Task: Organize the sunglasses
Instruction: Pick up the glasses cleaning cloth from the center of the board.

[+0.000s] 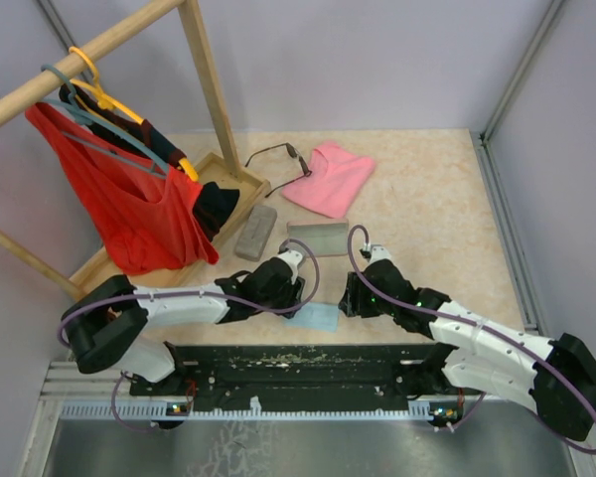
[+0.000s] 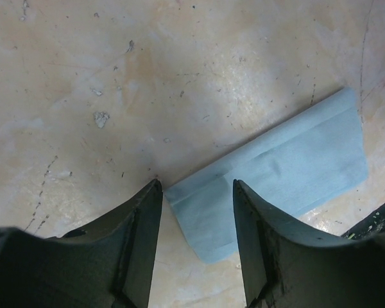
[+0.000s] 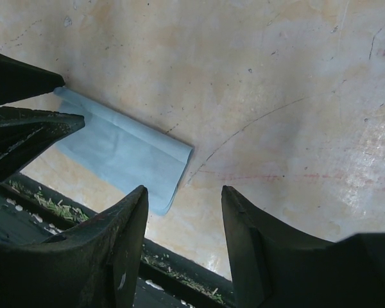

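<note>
**A:** Where are the sunglasses (image 1: 290,152) at?
**B:** Way out past both sets of jaws, well apart from them, just beside a pink cloth (image 1: 330,177).
**A:** And the jaws?
**B:** Left jaws apart over the tabletop (image 2: 115,77), blue cloth's (image 2: 276,173) end between the tips. Right jaws apart too, nothing in them.

One pair of sunglasses (image 1: 290,151) shows: a thin dark wire frame, a slim arm stretched out to the left. It lies flat on the far table (image 1: 427,199), just beside the pink cloth (image 1: 330,177).
</note>
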